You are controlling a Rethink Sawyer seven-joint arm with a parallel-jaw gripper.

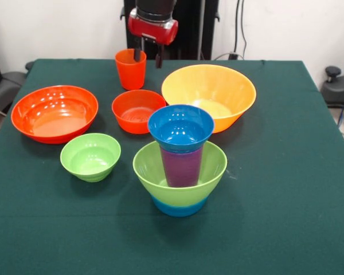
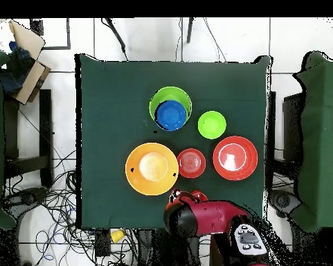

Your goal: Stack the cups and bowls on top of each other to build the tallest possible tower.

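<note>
The gripper [image 1: 148, 57] hangs at the far edge of the table with its two dark fingers spread apart — one finger dips inside the orange-red cup [image 1: 131, 68], the other stands outside its rim, so the cup wall sits between them, not visibly pinched yet. In the overhead view the arm's red head hides that cup.

Just in front of the cup sits the medium red-orange bowl [image 1: 138, 110], with the large yellow-orange bowl [image 1: 209, 95] beside it and the large red-orange bowl [image 1: 54, 113] on the other side. Nearer the camera are a small light green bowl [image 1: 90, 156] and the tower [image 1: 180, 159]: light blue base, light green bowl, purple cup, dark blue bowl on top.

The cup looks light, stiff and glossy — likely slippery. A wall pinch near the rim seems the sensible hold; its taper may let it slide downward.
</note>
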